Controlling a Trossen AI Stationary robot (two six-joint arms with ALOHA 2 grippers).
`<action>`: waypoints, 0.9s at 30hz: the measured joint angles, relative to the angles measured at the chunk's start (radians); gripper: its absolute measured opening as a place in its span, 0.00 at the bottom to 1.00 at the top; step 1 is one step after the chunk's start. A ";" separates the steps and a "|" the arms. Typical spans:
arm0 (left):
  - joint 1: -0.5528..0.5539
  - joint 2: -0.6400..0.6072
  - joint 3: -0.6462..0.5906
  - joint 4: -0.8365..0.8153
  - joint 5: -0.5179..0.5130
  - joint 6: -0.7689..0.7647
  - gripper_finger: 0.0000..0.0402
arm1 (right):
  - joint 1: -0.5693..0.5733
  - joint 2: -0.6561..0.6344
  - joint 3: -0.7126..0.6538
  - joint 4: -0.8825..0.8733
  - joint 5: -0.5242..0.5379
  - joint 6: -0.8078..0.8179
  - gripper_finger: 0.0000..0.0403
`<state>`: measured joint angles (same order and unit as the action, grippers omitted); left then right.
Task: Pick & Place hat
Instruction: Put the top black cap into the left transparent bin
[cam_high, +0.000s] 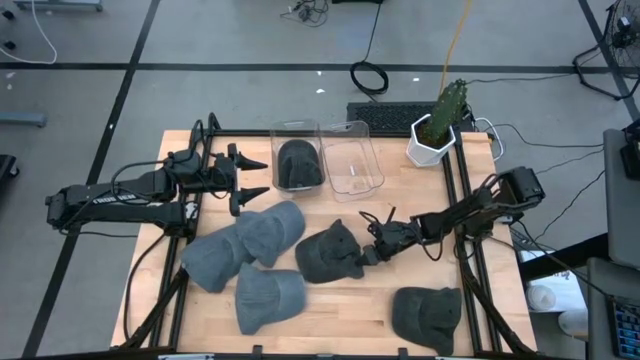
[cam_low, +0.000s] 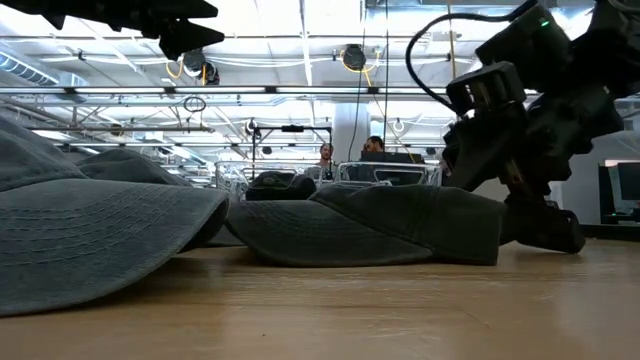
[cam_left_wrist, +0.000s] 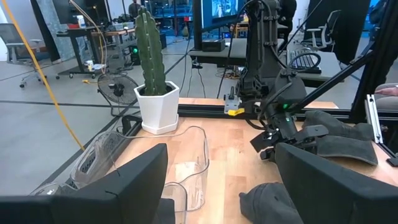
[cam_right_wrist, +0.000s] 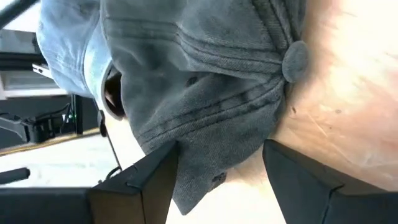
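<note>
A dark grey hat lies crown up on the wooden table near its middle, and also shows in the right wrist view and the low view. My right gripper is at the hat's right side, slanting down. It is open, and its fingers stand on either side of the crown's lower edge. My left gripper hangs open above the table's far left, holding nothing. My right gripper has a fold of the hat's crown edge between its open fingers, coming at it from the table's right and slanting down. I cannot tell whether the fingers touch the cloth. The hat rests flat on the table.
Three lighter grey hats lie left of the dark one, and another dark hat lies near the front right. At the far edge stand a clear bin with a hat, a clear bin and a potted cactus.
</note>
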<state>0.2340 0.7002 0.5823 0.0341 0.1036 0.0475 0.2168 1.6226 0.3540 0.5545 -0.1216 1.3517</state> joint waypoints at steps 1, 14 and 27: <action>0.000 0.000 0.000 0.000 0.000 0.000 0.76 | 0.004 0.000 -0.001 0.025 0.024 0.000 0.56; 0.000 0.000 0.000 0.000 0.000 0.000 0.76 | -0.007 0.038 0.136 -0.010 0.068 -0.177 0.56; 0.000 0.000 0.000 0.000 0.000 0.000 0.76 | -0.020 0.057 0.188 0.251 0.068 -0.181 0.54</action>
<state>0.2338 0.7002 0.5823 0.0340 0.1036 0.0475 0.1967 1.6798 0.5420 0.8054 -0.0537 1.1712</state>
